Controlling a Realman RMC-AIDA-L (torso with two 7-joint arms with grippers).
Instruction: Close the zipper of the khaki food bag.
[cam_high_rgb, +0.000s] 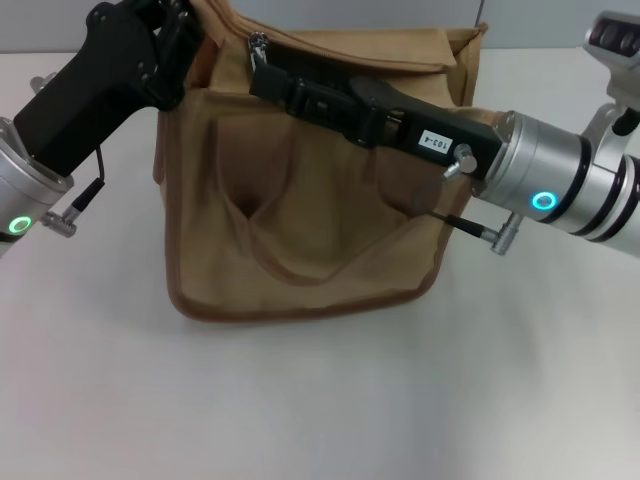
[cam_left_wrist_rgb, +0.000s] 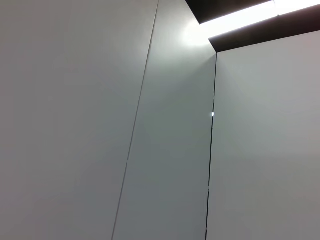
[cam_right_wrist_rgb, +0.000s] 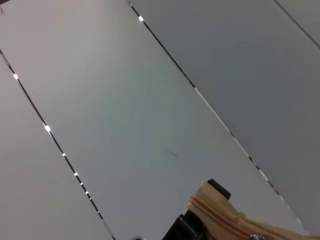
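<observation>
Right gripper (cam_high_rgb: 262, 62) at zipper (cam_right_wrist_rgb: 220, 220) slider (apparently), left gripper (cam_high_rgb: 185, 40) at khaki food bag (cam_high_rgb: 300, 250) corner.

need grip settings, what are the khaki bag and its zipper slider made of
The khaki food bag looks like matte woven canvas: it creases and sags softly. The zipper slider looks like shiny silver metal, though small. Right gripper reaches it; left gripper is at the bag's corner.

You've got a plain white tabletop (cam_high_rgb: 320, 400) w/ soft shadows. Around it: pale grey wall panels (cam_left_wrist_rgb: 75, 125) w/ thin dark seams; overhead, bright light strip (cam_left_wrist_rgb: 240, 17) in a dark recess.
</observation>
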